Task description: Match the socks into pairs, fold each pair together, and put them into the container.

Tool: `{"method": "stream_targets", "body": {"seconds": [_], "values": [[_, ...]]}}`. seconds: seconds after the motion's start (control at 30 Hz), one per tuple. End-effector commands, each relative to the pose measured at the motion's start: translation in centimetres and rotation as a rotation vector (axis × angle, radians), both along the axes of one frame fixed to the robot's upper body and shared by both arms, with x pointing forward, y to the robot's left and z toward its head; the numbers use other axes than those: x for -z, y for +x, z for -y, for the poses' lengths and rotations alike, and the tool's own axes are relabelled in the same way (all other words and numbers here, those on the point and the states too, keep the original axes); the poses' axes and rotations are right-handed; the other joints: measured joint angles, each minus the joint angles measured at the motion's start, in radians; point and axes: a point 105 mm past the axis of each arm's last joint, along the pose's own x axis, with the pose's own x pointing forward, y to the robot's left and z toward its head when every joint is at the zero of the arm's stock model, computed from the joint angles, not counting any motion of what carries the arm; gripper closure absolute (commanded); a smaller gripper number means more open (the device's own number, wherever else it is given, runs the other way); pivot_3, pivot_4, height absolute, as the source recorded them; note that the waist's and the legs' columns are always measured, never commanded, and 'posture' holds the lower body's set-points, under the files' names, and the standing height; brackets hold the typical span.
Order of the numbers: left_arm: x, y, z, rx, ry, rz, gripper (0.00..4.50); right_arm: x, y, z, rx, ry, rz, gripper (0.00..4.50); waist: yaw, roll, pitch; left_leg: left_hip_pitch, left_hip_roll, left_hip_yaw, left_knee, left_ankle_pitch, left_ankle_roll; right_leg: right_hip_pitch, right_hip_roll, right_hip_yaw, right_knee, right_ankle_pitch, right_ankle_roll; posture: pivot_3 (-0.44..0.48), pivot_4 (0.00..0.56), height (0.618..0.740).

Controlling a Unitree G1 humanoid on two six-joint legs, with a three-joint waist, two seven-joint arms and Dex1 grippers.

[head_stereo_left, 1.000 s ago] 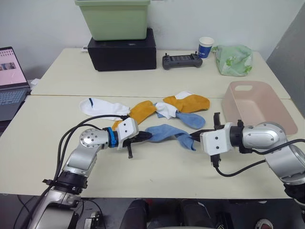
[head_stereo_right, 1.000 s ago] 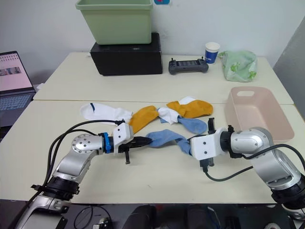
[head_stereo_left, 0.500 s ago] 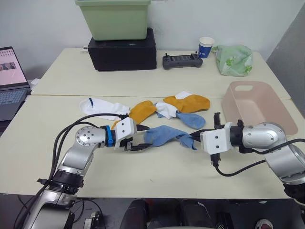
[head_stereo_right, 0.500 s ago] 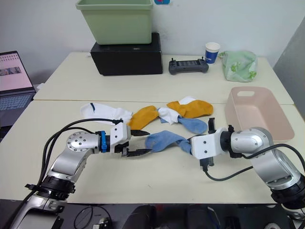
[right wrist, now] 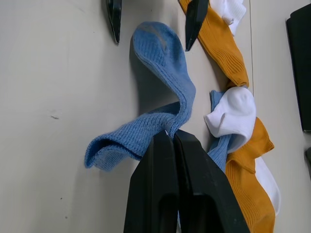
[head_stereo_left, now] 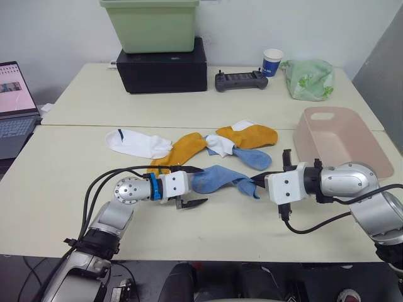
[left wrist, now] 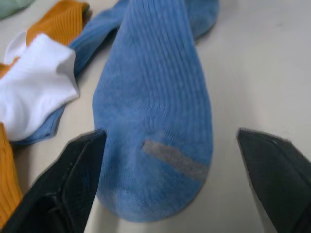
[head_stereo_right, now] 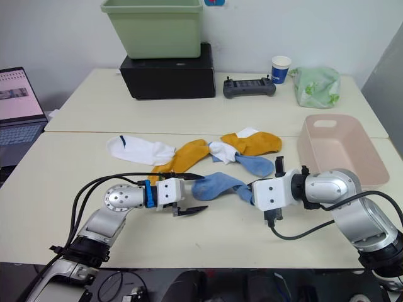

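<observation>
At the table's 9 o'clock side a white sock (head_stereo_left: 137, 142) lies flat, with a mustard sock (head_stereo_left: 181, 150) just beside it toward 3 o'clock. Nearer the front edge, the left gripper (head_stereo_left: 189, 187) is held wide open, its two fingers straddling the toe of a light blue sock (left wrist: 156, 121) without touching it — nothing is gripped. That sock's other end is pinched by the right gripper (right wrist: 172, 141), whose jaws are shut tight on a raised fold of the fabric.

At 12 o'clock of the blue sock, the second blue sock (head_stereo_left: 253, 158) is tangled with a white sock (head_stereo_left: 220, 145) and a mustard sock (head_stereo_left: 250, 135). The pink container (head_stereo_left: 343, 146) sits empty at 3 o'clock.

A likely failure is judged to be a missed toe: if the left jaws are closed too high, only air is caught. If the held sock is pulled, its slack may snag the neighbouring pile — pairs would be mixed.
</observation>
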Motion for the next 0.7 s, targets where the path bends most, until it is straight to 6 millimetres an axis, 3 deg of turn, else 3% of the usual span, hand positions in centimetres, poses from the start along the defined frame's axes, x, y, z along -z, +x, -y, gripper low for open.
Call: {"method": "stream_targets", "body": {"seconds": [0.03,0.27,0.43,0.7], "values": [[0.0,0.8,-0.9,-0.031,0.035,0.076,0.65,-1.3,-0.2,-0.2,-0.010,0.018,0.050,4.50,0.000,0.000,0.000,0.000,0.000,0.000,0.000,0.000,0.000,0.000,0.000,0.000,0.000,0.000,0.000,0.000,0.150,0.720],[0.0,-0.1,-1.1,0.047,0.044,0.075,2.92,-1.3,0.0,-0.1,-0.005,0.016,0.050,4.50,-0.002,0.000,0.000,0.000,0.000,0.000,0.000,0.000,0.000,-0.001,0.000,0.000,0.001,0.000,0.000,0.000,0.150,0.720],[-0.9,-2.4,-2.1,0.150,0.063,-0.104,4.47,-1.2,-0.6,0.1,-0.015,0.026,0.012,4.50,-0.003,0.000,0.000,0.000,0.000,0.000,0.000,0.000,0.000,-0.001,0.000,0.000,0.001,0.000,0.000,0.000,0.150,0.720],[-5.6,-8.8,-4.4,0.259,0.087,-0.733,4.47,-1.5,-4.9,-0.1,-0.062,0.124,-0.305,4.50,-0.004,0.000,0.003,0.000,0.001,-0.001,0.000,0.000,0.000,0.000,0.001,0.000,0.001,0.000,0.000,0.000,0.150,0.720]]}}
